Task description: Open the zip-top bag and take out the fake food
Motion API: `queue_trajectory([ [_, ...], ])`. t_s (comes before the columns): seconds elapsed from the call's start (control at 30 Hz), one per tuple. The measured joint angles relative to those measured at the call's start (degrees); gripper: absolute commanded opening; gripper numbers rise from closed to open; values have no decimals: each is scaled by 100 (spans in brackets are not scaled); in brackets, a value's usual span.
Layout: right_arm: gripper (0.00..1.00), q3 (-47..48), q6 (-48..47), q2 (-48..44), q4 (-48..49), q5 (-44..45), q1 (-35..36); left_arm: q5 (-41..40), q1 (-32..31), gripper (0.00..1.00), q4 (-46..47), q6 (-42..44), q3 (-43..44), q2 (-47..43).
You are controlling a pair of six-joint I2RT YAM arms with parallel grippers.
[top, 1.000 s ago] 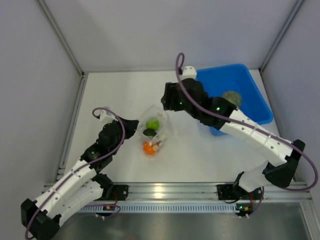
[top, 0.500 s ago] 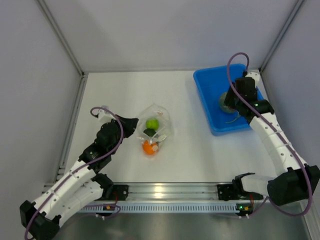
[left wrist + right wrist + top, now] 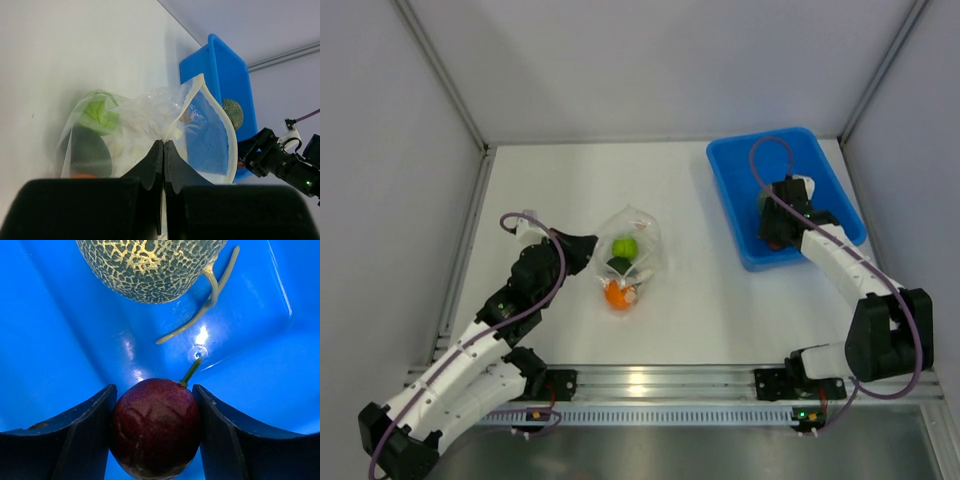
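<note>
1. Room: plain grey walls (image 3: pixel 650 70) close in the cell on three sides.
2. Tabletop (image 3: pixel 720 310): white, carrying the bin and bag well apart.
3. Blue bin (image 3: pixel 735 175): far right, containing the melon (image 3: pixel 150 265).
4. Bag (image 3: pixel 640 225): left of centre, long axis near-to-far, mouth gaping towards the bin. The left fingers (image 3: pixel 156 165) are pinched tight on its rim, and the left arm is the nearer.
5. Green apple (image 3: pixel 625 246), dark piece (image 3: pixel 618 265) and orange (image 3: pixel 618 295): apparently inside the bag.
6. Plum (image 3: pixel 155 425): clamped between the half-spread right fingers (image 3: pixel 75 435), low in the bin just beside the melon. Judgement: release here. The bag lies well to the left.
</note>
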Motion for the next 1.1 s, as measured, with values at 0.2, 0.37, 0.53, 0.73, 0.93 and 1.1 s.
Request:
queue_trajectory([
  [0.2, 83, -7, -15, 2, 219, -59, -2, 63, 0, 0, -2, 2, 35, -4],
  [0.37, 86, 9, -24, -111, 210, -149, -2, 83, 0, 0, -2, 2, 55, -9],
  [0.53, 73, 122, 37, -621, 120, -459, 2, 83, 0, 0, -2, 2, 57, -9],
  [0.73, 61, 584, 402, -1327, -92, -584, 647, 81, 0, 0, -2, 2, 76, -9],
  [0.93, 54, 1233, 848, -1366, -426, -162, 2697, 76, 0, 0, -2, 0, 79, -9],
  [1.1, 51, 1899, 1099, -920, -625, 227, 4054, 81, 0, 0, -2, -2, 103, 20],
])
